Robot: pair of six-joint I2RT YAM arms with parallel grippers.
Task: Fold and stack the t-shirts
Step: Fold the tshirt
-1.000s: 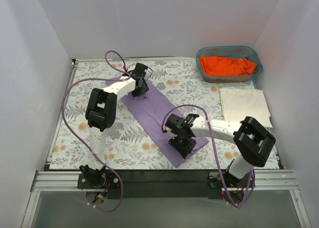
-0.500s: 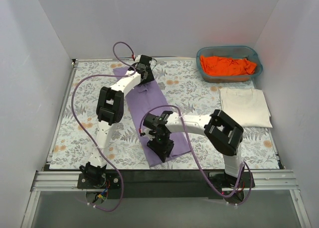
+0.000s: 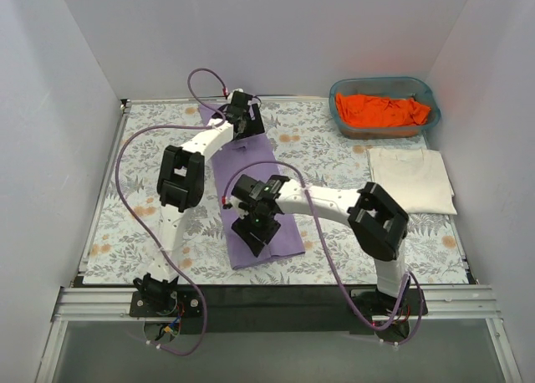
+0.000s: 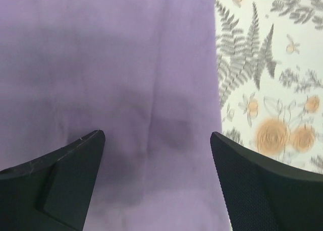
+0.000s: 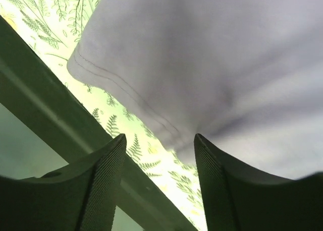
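Top external | lavender t-shirt (image 3: 251, 149) | long axis near-far, far end leftward

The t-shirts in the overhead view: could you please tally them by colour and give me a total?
Lavender-purple t-shirt: 1
Orange t-shirt: 1
Cream-white t-shirt: 1
Total: 3

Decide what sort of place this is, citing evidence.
Probably a robot test booth, not a home: plain white walls box in a floral tablecloth; left arm and right arm bolt to a metal rail.
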